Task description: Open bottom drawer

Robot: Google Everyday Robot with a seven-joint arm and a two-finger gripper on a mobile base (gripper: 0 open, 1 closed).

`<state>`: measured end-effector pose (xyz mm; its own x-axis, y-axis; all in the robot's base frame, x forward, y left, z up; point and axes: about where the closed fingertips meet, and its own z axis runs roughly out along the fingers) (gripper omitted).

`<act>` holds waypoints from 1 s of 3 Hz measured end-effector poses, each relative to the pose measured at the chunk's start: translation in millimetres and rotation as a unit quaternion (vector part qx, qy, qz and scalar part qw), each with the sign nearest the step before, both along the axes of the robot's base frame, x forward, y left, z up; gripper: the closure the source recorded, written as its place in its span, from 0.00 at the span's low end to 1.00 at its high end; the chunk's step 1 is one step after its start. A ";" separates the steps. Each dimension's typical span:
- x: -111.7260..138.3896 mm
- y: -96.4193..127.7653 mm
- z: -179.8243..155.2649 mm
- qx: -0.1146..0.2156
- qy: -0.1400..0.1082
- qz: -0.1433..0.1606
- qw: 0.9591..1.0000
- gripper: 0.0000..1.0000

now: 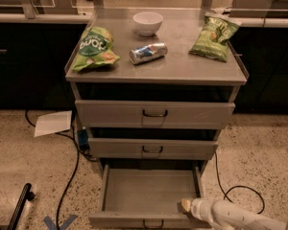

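Bottom drawer [149,193] is sitting wide open; gripper [186,206] is resting at its front right corner, apparently for pulling; its grip state cannot be told.

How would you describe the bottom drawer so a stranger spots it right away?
Find the grey cabinet with the white bowl on top. It has three drawers stacked down its front; go to the lowest, the bottom drawer. Unlike the top drawer and middle drawer, it is pulled far out, and the gripper sits at its front right corner.
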<state>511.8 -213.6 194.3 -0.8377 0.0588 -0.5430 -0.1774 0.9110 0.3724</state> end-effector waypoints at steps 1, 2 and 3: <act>0.0 0.0 0.0 0.000 0.000 0.000 1.000 0.35; 0.0 0.1 0.0 0.000 0.000 0.000 1.000 0.11; 0.0 0.2 -0.1 0.000 0.000 0.000 1.000 0.00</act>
